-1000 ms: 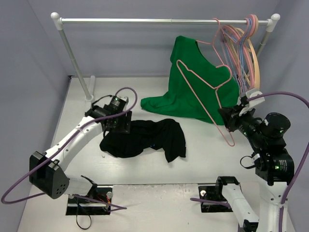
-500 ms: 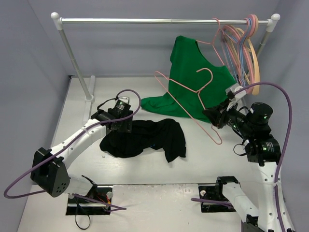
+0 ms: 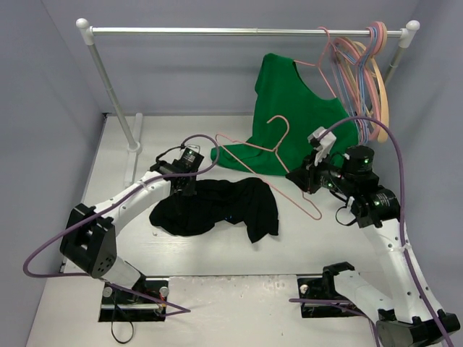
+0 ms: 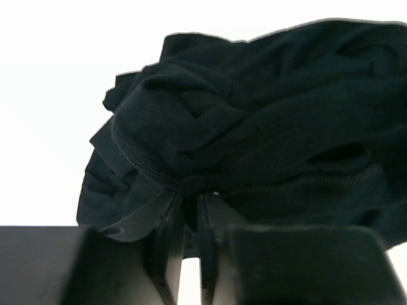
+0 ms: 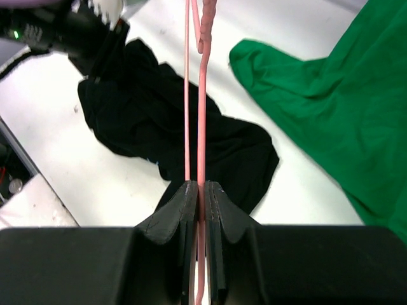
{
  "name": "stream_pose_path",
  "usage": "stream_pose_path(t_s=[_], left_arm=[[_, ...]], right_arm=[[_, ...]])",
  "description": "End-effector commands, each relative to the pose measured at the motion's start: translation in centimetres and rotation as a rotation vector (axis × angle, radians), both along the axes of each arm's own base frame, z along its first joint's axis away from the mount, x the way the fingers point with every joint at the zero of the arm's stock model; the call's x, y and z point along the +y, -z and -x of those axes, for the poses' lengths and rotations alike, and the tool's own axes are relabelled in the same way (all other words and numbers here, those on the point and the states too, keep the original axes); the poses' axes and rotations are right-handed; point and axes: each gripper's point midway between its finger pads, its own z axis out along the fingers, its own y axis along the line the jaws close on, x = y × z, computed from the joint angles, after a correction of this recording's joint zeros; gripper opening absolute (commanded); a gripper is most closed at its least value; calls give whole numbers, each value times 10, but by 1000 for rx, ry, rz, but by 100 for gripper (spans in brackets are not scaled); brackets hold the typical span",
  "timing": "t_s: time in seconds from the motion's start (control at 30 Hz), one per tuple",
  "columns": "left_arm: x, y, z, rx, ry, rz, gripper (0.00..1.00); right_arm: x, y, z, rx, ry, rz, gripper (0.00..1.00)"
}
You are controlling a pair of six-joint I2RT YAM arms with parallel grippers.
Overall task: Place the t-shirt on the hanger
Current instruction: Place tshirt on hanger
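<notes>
Plainly, the t-shirt (image 3: 217, 206) lies crumpled on the table (image 3: 217, 253) in front of both arms, with no neck opening showing in any view. At its left edge the left gripper (image 4: 189, 198) has its jaws nearly together on a small fold of the black cloth (hem or sleeve edge, I cannot tell which). If that pinch holds only one thin layer, a lift may let it slip out. It may also raise the shirt as a bunched rope with no opening to thread.

To the right and higher, the right gripper (image 5: 198, 190) has its jaws pressed onto the wire of the hanger (image 5: 202, 127), which is held in the air near the shirt's far edge, apart from it. So thin a wire could swivel in the grip once cloth drags on it.

Farther back, the green t-shirt (image 3: 304, 130) trails onto the table just behind the hanger, and a wide swing could snag it. Beyond, the rail (image 3: 239, 31) carries the other hangers (image 3: 369, 65).
</notes>
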Motion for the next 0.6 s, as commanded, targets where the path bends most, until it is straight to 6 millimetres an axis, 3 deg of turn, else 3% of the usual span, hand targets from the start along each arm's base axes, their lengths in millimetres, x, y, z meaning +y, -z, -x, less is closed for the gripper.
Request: stream_pose_path(t_s=[0.0,0.03,0.3,0.57], left_arm=[[-4,-46,-31,-149,-6,5,7],[-2,-49,-35,-157,-12,-14,2],[6,-82,-63,-182,-1,2,1],[7,-91,-71,-140,38,88,1]], right_arm=[[4,0,-9,-52,3,45,0],[8,5,-7,-46,-9,54,0],[27,16,-3,-36,-73,80,0],[40,26,6,-29,-147,89,0]])
